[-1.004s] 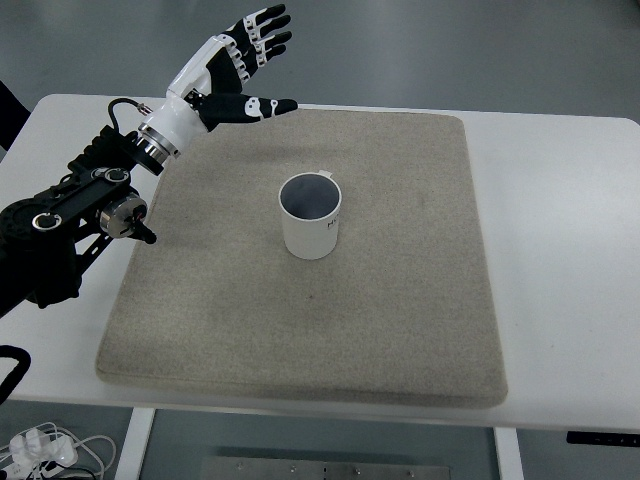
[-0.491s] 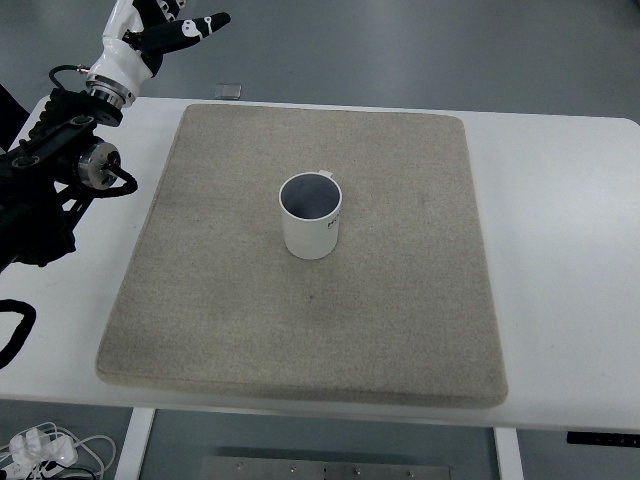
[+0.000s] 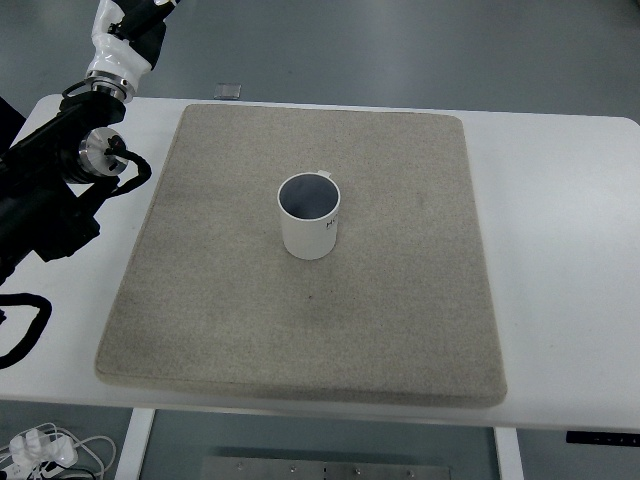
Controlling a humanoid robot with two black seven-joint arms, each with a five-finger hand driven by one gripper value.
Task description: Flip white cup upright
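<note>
Cup [image 3: 311,215] stands upright, mouth up, at the centre of the mat [image 3: 240,320], unmoved. The left hand [image 3: 128,25] has risen to the upper left corner, its fingers now cut off by the frame edge, so I cannot tell its state.

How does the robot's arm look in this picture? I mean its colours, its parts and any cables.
Only the left arm shows, at the picture's left edge. Its main body is black, with a round silver joint cap and a black cable looping beside it. The wrist section is white with a metal ring at its base. The hand is mostly cut off by the top edge.
</note>
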